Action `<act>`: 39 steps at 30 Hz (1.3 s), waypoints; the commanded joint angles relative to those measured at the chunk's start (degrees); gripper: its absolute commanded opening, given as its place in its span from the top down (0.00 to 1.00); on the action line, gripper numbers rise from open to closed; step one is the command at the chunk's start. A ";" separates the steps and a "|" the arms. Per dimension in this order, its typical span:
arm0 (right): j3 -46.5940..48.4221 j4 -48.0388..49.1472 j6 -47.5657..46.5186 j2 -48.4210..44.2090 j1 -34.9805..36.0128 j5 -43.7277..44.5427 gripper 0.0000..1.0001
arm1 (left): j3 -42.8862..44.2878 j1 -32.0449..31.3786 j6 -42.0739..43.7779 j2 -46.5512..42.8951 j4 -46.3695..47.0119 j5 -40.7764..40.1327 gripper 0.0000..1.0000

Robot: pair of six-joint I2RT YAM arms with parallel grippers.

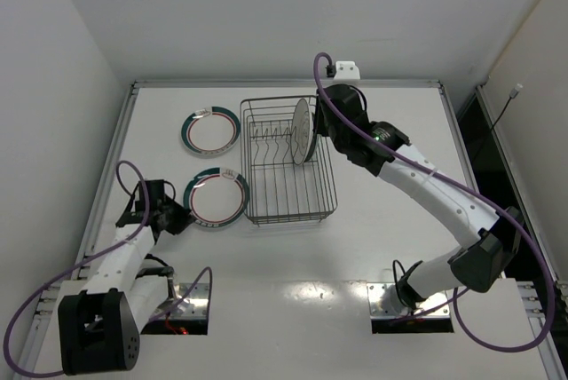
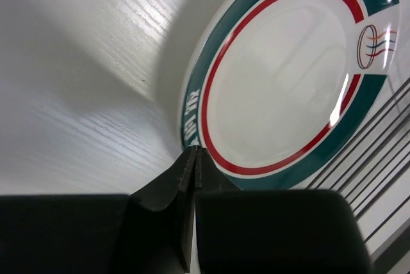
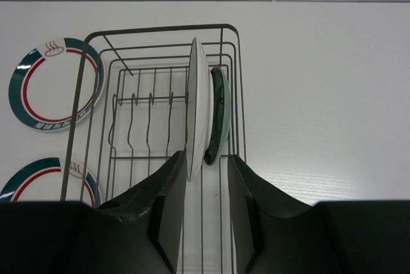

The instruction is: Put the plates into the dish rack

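Note:
The dish rack stands mid-table. A white plate stands upright in its right-hand slots, with the small teal plate just behind it. Two teal-and-red rimmed plates lie flat left of the rack, one far and one near. My left gripper is shut and empty, its tips at the near plate's left rim. My right gripper is open over the rack's right end. The white plate's edge is just ahead of its left finger.
A raised rail runs along the table's far edge, with side rails left and right. A white block sits on my right gripper. Purple cables trail along both arms. Rack wires lie close right of the near plate.

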 commanded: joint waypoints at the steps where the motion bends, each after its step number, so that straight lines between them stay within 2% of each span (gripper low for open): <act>1: -0.17 2.12 1.17 -0.49 -0.30 -0.36 0.71 | -1.66 0.44 -0.37 0.33 3.29 -0.49 1.00; 5: -0.17 2.12 1.17 -0.49 -0.83 -0.89 0.71 | -2.90 0.44 0.15 1.47 4.44 -1.02 1.00; 13: -1.31 2.64 1.17 -1.02 -1.88 -1.94 0.71 | -2.37 0.44 0.68 2.00 4.97 -1.55 0.90; 17: -1.31 2.64 1.70 -1.55 -1.89 -1.94 0.71 | -2.37 0.44 0.68 2.00 4.97 -2.07 0.89; 19: -1.84 2.64 1.70 -1.55 -1.89 -1.94 0.71 | -2.37 0.44 0.68 2.00 4.97 -2.07 0.83; 23: -1.84 2.64 1.70 -1.55 -1.89 -1.94 0.71 | -2.37 0.44 1.21 2.00 4.97 -2.07 0.83; 28: -1.84 2.64 1.70 -1.55 -2.41 -2.47 0.71 | -2.37 0.44 1.21 1.39 4.96 -2.07 0.70; 32: -2.37 2.64 1.70 -1.55 -2.41 -2.47 0.71 | -3.07 0.44 1.21 1.91 7.25 -1.46 0.69; 39: -2.90 3.17 1.70 -1.55 -2.94 -2.47 0.71 | -5.54 0.44 0.06 8.05 13.84 0.38 0.69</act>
